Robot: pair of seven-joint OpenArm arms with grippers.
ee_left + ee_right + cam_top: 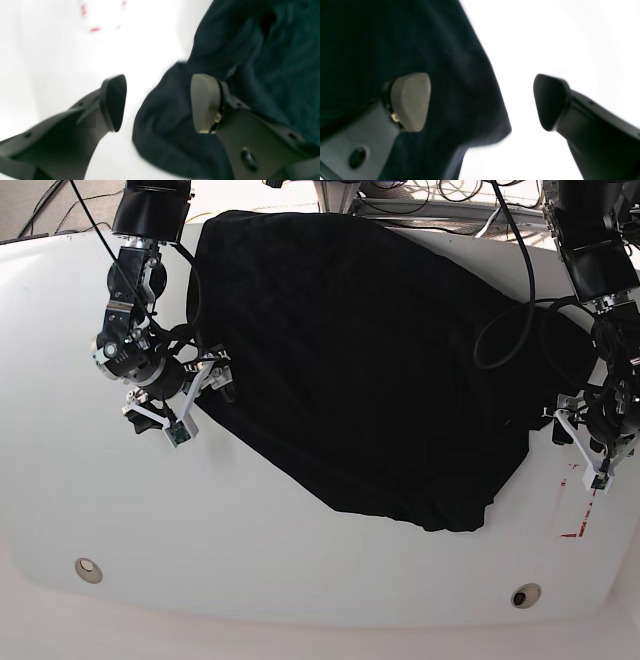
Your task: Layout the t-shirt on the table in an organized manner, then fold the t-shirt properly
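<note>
The black t-shirt (360,370) lies spread over the far middle of the white bench (300,580), slanting from the far left down to a rumpled corner at the near right, with creases across it.

The right gripper (482,102), at the left of the base view beside the shirt's left edge, has its jaws spread wide apart and clamps nothing. In its wrist view the pale pad (411,101) sits over the dark cloth, the dark pad (550,101) over bare white bench, and the shirt's edge runs between them. Whether the pale pad touches the fabric cannot be told.

The left gripper (158,102), at the right of the base view by the shirt's right edge, also stands with its jaws apart and grips nothing. Its pale pad (205,102) is over a bunched fold of the shirt, its dark pad (115,102) over the bench. Blurred red tape marks (95,29) show on the bench farther off.

Two small round holes (88,569) sit near the front edge.
</note>
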